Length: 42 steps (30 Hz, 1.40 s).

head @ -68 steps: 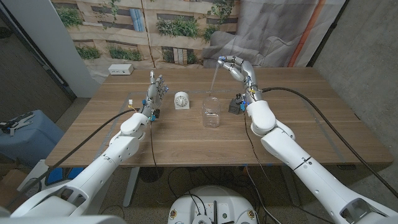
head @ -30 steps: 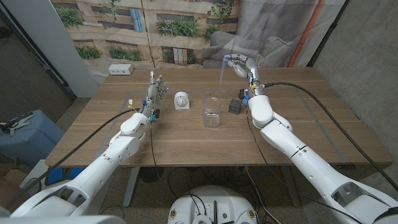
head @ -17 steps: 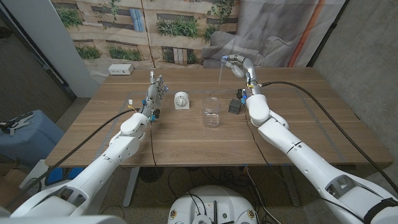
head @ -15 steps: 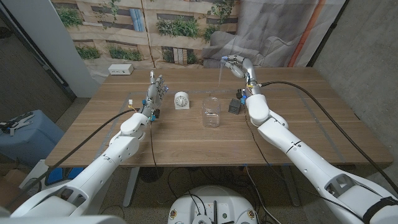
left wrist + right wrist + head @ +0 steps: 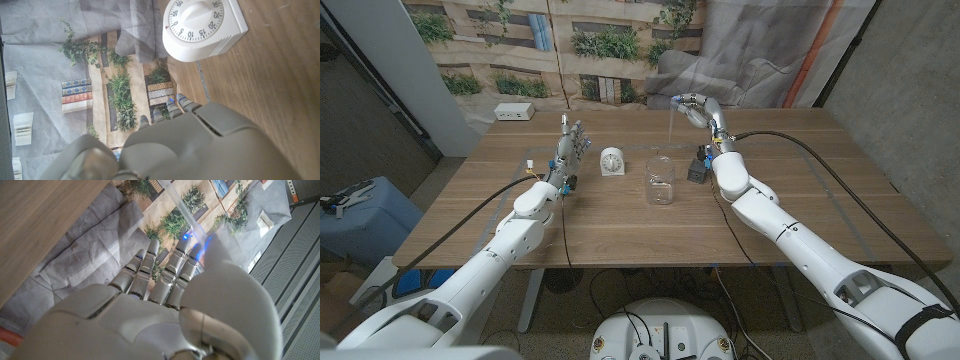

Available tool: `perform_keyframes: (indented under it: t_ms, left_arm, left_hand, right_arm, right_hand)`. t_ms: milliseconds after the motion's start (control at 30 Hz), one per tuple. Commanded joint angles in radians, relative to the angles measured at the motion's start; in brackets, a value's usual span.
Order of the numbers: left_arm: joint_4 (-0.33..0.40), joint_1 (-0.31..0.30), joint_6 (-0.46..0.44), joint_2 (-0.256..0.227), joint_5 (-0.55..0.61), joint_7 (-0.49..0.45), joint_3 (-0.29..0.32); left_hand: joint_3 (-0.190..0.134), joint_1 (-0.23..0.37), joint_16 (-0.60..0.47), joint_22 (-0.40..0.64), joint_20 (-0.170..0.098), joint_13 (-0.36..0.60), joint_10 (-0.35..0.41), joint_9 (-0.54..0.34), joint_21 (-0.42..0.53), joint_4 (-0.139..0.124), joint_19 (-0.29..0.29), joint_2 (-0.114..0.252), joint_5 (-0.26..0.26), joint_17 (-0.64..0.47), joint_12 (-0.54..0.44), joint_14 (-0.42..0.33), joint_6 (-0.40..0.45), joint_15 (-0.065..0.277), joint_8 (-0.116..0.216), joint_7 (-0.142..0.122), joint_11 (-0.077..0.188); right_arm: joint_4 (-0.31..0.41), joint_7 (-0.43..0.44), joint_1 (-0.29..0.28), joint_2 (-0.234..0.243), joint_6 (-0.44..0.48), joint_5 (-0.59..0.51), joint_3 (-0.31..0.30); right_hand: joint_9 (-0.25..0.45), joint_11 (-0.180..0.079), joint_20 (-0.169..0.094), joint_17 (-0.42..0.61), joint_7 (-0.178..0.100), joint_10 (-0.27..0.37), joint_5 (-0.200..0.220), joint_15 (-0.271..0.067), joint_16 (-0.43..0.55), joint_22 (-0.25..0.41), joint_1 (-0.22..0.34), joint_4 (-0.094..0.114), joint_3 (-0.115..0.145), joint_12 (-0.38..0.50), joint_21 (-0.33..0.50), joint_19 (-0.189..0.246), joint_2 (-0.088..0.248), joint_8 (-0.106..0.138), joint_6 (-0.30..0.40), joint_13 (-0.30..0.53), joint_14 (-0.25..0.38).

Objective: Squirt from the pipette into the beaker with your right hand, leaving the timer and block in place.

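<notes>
Left hand (image 5: 574, 142) upright near the white kitchen timer (image 5: 611, 160), fingers straight, holding nothing. Glass beaker (image 5: 660, 178) mid tabletop (image 5: 790, 170), dark block (image 5: 697, 168) just right of it. Right hand (image 5: 692, 104) raised behind beaker, fingers closed on clear pipette (image 5: 670, 122), tip pointing down. Best bring tip over the rim, squeeze gently, keep clear of block. Tip against backdrop hard to make out; liquid level unreadable.
</notes>
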<state>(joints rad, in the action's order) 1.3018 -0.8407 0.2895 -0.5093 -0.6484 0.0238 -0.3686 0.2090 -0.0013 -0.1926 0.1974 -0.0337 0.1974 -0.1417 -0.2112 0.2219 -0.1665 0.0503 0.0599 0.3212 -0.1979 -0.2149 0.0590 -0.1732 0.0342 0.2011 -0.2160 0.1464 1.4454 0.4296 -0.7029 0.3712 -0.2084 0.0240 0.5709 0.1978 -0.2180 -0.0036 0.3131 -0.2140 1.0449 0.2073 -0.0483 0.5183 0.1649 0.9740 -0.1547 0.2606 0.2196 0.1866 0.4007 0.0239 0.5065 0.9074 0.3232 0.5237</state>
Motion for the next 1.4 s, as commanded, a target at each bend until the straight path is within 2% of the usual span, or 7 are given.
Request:
perform_keyframes:
  t_ms: [33,333,1400]
  left_arm:
    - [0.0,0.0,0.0,0.0,0.0,-0.001,0.0]
    - [0.0,0.0,0.0,0.0,0.0,-0.001,0.0]
    - [0.0,0.0,0.0,0.0,0.0,-0.002,0.0]
  left_hand:
    - [0.006,-0.002,-0.006,0.002,-0.092,0.006,-0.003,-0.002,0.005,0.002,0.005,0.044,0.006,-0.001,-0.004,0.009,-0.004,0.116,0.006,-0.006,0.002]
    - [0.006,-0.001,-0.006,0.002,-0.091,0.006,-0.003,-0.002,0.005,0.002,0.005,0.044,0.006,-0.001,-0.005,0.009,-0.004,0.116,0.006,-0.006,0.003]
    - [0.006,-0.001,-0.006,0.002,-0.092,0.005,-0.003,-0.002,0.006,0.002,0.004,0.044,0.006,-0.001,-0.005,0.009,-0.005,0.116,0.006,-0.006,0.003]
  right_arm:
    - [-0.065,-0.018,0.017,-0.005,-0.023,-0.001,0.023]
    - [-0.113,-0.009,0.024,-0.016,-0.054,-0.006,0.032]
    - [-0.16,0.012,0.03,-0.039,-0.041,0.01,0.041]
  right_hand:
    - [0.002,0.002,-0.004,0.002,-0.002,-0.006,0.005,-0.143,-0.001,0.004,0.007,-0.003,0.004,0.008,0.004,-0.001,0.007,-0.004,0.009,0.001,0.008]
    - [0.002,0.003,-0.006,0.002,-0.002,-0.011,0.006,-0.145,-0.002,0.004,0.009,-0.003,0.005,0.006,0.005,0.0,0.007,-0.005,0.008,0.002,0.008]
    - [0.003,0.002,-0.014,0.005,-0.003,-0.016,0.006,-0.149,0.0,0.004,0.025,-0.006,0.01,0.007,0.006,0.007,0.016,-0.006,0.014,0.004,0.012]
